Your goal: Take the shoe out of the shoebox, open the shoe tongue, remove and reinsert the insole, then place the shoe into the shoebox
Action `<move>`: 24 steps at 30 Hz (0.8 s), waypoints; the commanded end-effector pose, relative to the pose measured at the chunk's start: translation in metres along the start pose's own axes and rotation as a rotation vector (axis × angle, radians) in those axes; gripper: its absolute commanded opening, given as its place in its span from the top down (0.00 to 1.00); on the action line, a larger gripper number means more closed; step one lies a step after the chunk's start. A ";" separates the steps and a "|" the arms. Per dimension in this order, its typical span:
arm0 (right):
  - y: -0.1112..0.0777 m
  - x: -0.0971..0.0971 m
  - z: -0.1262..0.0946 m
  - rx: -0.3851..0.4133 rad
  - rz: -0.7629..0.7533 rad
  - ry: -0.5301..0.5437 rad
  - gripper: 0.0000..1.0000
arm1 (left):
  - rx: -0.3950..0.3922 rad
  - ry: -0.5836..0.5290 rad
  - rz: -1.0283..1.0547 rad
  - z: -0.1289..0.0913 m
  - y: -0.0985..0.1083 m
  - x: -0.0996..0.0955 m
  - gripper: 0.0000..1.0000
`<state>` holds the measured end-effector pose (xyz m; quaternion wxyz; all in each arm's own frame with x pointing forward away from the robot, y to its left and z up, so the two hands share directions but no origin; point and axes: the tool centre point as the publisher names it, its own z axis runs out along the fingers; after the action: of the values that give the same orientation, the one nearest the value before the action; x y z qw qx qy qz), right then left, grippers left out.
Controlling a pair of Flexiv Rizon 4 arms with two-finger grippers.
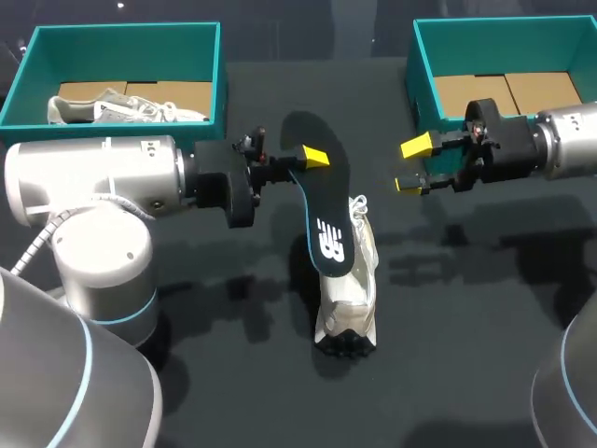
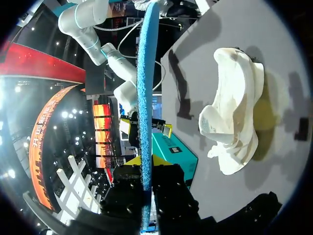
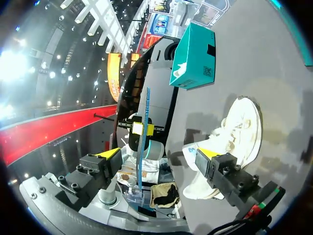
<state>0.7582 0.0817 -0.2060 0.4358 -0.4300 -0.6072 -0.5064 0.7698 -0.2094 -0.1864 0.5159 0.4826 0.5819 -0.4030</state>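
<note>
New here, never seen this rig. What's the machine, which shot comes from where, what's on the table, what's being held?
These are two robot arms at a dark table, each ending in a two-finger gripper with yellow tips. The wide picture looks down from above and behind the robot. The two round ones come from a camera on each wrist. A white shoe lies on the table. At the far side stand two teal boxes: the left shoebox holds a second shoe, and the right shoebox shows cardboard inside. The left gripper is shut on a black insole, blue underneath, held up in the air. The right gripper is open and empty.
</note>
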 end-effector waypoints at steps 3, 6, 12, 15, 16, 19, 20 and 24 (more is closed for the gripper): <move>-0.003 -0.012 -0.029 0.084 -0.334 -0.125 0.00 | 0.056 -0.017 -0.116 -0.018 -0.007 -0.009 1.00; -0.009 -0.024 -0.039 0.170 -0.374 -0.117 0.00 | 0.081 -0.024 -0.140 -0.021 -0.007 -0.012 1.00; -0.009 -0.024 -0.039 0.170 -0.374 -0.117 0.00 | 0.081 -0.024 -0.140 -0.021 -0.007 -0.012 1.00; -0.009 -0.024 -0.039 0.170 -0.374 -0.117 0.00 | 0.081 -0.024 -0.140 -0.021 -0.007 -0.012 1.00; -0.009 -0.024 -0.039 0.170 -0.374 -0.117 0.00 | 0.081 -0.024 -0.140 -0.021 -0.007 -0.012 1.00; -0.012 -0.024 -0.041 0.196 -0.426 -0.137 0.00 | 0.109 -0.007 -0.175 -0.020 -0.021 -0.014 1.00; -0.015 -0.025 -0.042 0.208 -0.448 -0.162 0.00 | 0.122 -0.006 -0.197 -0.021 -0.028 -0.017 1.00; -0.029 -0.026 -0.051 0.240 -0.570 -0.249 0.00 | 0.156 0.025 -0.286 -0.029 -0.051 -0.021 1.00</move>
<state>0.7550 0.0316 -0.2418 0.2890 -0.2571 -0.7838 -0.4858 0.7284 -0.2051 -0.1707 0.4198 0.4415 0.6042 -0.5136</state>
